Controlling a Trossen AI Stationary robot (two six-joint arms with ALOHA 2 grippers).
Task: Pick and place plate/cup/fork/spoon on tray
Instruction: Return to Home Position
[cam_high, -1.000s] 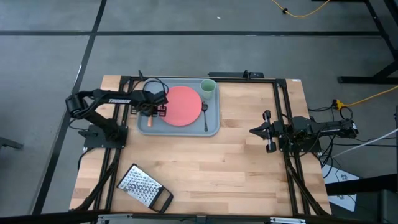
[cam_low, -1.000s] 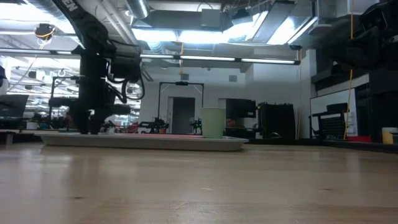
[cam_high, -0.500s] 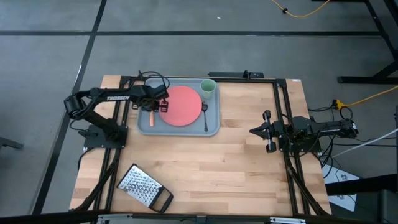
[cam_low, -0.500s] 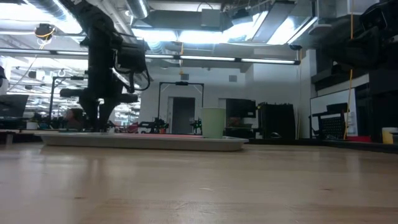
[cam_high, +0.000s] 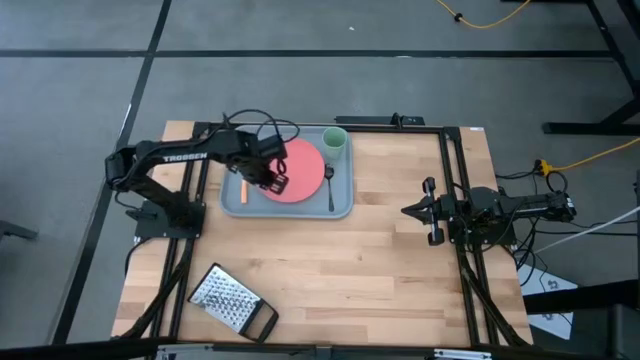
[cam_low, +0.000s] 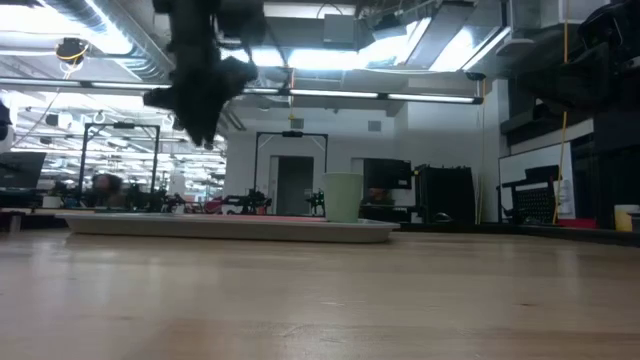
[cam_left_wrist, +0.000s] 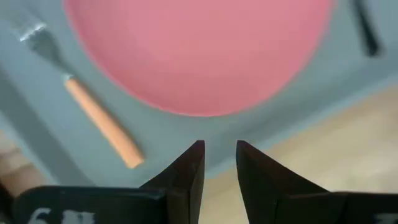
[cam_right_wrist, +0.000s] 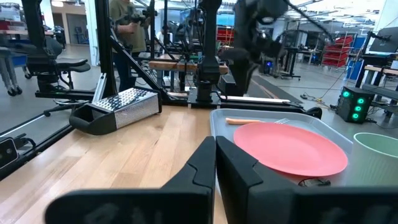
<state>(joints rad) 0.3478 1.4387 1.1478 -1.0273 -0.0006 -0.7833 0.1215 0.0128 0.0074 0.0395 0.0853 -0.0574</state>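
Observation:
The grey-blue tray (cam_high: 342, 205) lies at the table's far middle. On it rest the coral plate (cam_high: 303, 170), the pale green cup (cam_high: 334, 143) standing at the far right corner, the dark spoon (cam_high: 329, 186) right of the plate, and the orange-handled fork (cam_left_wrist: 99, 121) left of the plate. My left gripper (cam_left_wrist: 219, 149) hangs high above the tray over the plate's near left edge, pointing down, open, with nothing between its fingers. My right gripper (cam_high: 407, 211) waits at the table's right, level and shut.
A metal grater with a black handle (cam_high: 228, 300) lies near the table's front left corner. Bare wood stretches between the tray, the grater and the right arm. Black frame rails (cam_high: 455, 180) run along the table's sides.
My left gripper has risen well clear of the tray's left part where the fork lies. It has moved toward the table's right, over the plate's left edge, and turned about its own axis. The fork stays flat on the tray.

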